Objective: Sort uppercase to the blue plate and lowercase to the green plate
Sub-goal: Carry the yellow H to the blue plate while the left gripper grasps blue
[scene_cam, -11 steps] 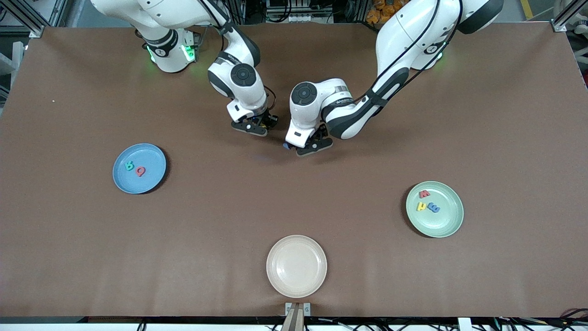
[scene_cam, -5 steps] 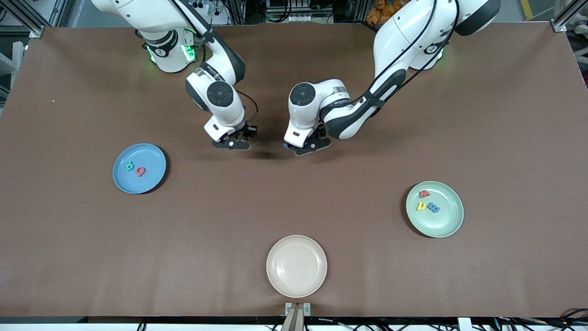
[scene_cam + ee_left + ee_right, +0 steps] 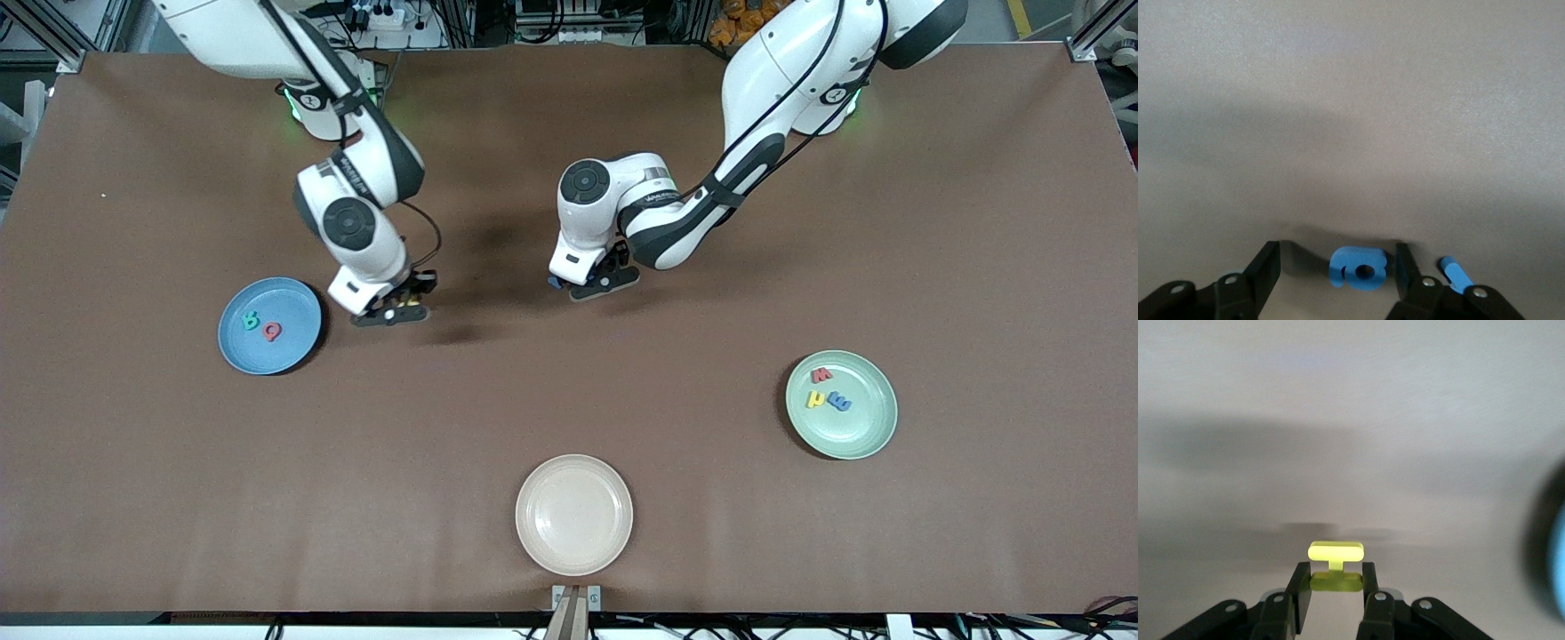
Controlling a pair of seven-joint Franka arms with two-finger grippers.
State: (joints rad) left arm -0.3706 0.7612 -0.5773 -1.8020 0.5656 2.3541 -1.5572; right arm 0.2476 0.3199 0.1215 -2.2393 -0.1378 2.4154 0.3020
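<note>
Foam-light and stiff by its look (slippery seems unlikely), the yellow H (image 3: 1335,565) rides clamped by the ends of one of its long bars in the right gripper (image 3: 388,313) fingers over the worktop beside the blue plate (image 3: 302,342), while the left gripper (image 3: 1338,275) fingers stand apart around the blue a (image 3: 1358,269), flat on the worktop's middle.

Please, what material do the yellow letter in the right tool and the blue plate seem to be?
The yellow letter, held in the right tool, looks like matte foam: thick, flat-cut, with soft rounded edges, though it could be plastic. The blue plate looks like smooth plastic of even colour with a molded raised rim.
</note>
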